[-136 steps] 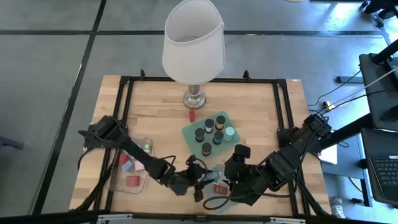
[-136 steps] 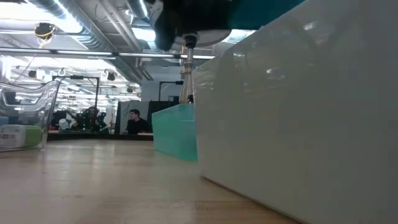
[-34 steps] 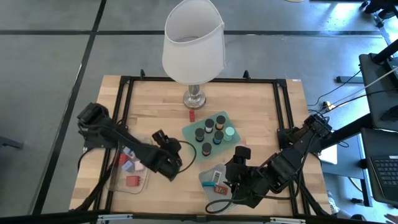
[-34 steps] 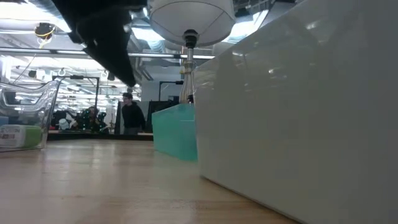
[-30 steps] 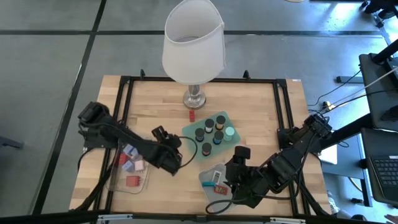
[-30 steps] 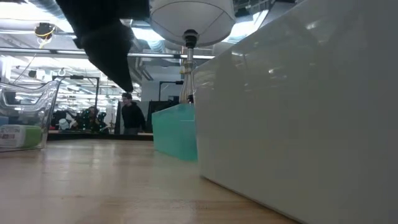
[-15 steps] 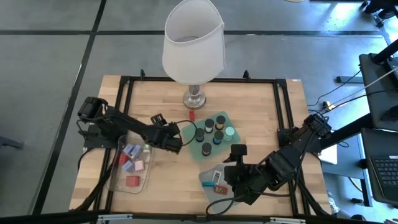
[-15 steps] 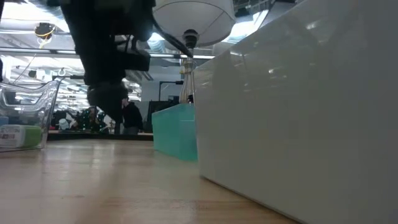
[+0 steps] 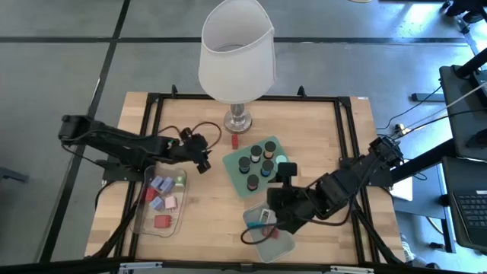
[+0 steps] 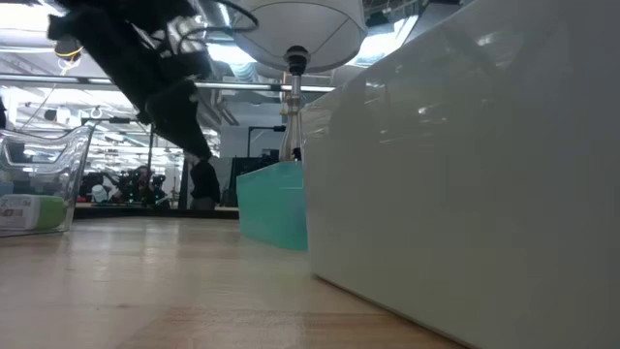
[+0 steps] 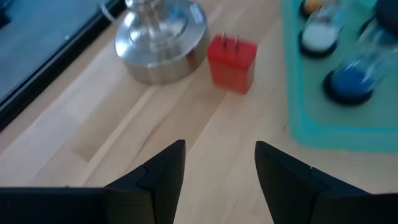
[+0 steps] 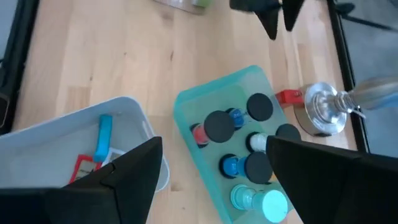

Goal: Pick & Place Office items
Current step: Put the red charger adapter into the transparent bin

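High view shows the whole wooden table (image 9: pixel 304 129) with the lamp (image 9: pixel 236 53) at its far edge. I can read no words on anything.

The left gripper (image 9: pixel 204 158) hangs over the table near the lamp base (image 9: pixel 239 120). Its two fingers stand apart and hold nothing. The left wrist view shows what the top camera makes tiny: a small red block (image 11: pixel 231 62) with two metal prongs, lying just beside the shiny lamp base (image 11: pixel 163 40) and close to the green tray (image 11: pixel 336 118).

The mint-green tray (image 9: pixel 255 164) sits in front of the lamp. Short dark cylinders (image 9: pixel 256 151) stand in it, with black tops and one mint top. The right wrist view (image 12: pixel 217 124) shows those tops much better.

The right gripper (image 9: pixel 268 204) hangs over the white bin (image 9: pixel 268 228), farther from the lamp than the tray. Its fingers (image 12: pixel 124 177) are spread wide and hold nothing. A blue strip (image 12: pixel 103 137) and a flat red piece (image 12: pixel 84 165) lie in that bin.

A clear bin (image 9: pixel 161 199) sits to the left of the lamp, nearer the front edge. Red, pink and lavender blocks (image 9: pixel 160 202) lie in it.

Only the low view shows the room behind, with a green thing in the clear bin (image 10: pixel 39 184) and the left arm (image 10: pixel 160 82) up above the table.
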Available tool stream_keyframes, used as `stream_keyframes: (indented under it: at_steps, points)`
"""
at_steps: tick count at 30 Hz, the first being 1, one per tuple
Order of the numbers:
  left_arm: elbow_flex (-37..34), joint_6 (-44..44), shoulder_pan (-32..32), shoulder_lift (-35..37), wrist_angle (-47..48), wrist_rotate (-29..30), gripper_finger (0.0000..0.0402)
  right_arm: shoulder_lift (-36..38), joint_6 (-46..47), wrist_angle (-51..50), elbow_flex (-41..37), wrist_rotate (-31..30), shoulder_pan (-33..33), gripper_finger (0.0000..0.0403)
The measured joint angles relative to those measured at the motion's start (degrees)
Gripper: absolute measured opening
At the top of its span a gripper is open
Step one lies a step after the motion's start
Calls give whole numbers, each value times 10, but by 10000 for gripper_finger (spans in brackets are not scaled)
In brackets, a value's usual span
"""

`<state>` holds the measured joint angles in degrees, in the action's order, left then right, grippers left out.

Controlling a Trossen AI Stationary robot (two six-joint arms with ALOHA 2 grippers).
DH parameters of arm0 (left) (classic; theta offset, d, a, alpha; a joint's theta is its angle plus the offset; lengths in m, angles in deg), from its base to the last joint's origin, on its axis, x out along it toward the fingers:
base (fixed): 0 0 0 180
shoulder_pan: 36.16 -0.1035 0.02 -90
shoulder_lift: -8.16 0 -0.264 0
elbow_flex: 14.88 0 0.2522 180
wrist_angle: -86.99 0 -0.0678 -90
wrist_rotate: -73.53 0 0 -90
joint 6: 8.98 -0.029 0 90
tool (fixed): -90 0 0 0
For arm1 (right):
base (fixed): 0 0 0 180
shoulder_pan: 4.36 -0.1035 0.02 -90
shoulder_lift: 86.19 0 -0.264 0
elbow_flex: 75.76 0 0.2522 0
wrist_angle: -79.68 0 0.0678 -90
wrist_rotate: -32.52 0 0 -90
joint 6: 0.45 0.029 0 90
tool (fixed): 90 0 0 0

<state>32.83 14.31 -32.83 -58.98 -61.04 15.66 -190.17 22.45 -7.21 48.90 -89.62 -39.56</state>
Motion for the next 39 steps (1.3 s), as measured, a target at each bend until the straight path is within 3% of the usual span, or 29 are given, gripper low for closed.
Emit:
stream_keyframes:
  at_steps: [7,14,21,26,31,35,39]
  points:
    - [-60,-1,0,79,-56,-4,189,0,22,-3,0,1,7,290]
    - [-74,0,0,88,-121,-6,193,0,21,-2,0,1,7,290]
    - [-74,-64,0,81,-203,-50,243,0,6,-2,0,0,7,290]
    - [-74,-130,-2,60,-248,-34,277,0,2,-2,0,-1,7,290]
    - [-74,-53,-24,37,-287,36,288,0,20,-3,0,-50,9,290]
    - [-74,16,-42,25,-290,43,284,0,17,-36,0,-100,13,290]
    - [-73,30,-59,8,-316,43,283,0,42,-135,0,-168,27,290]
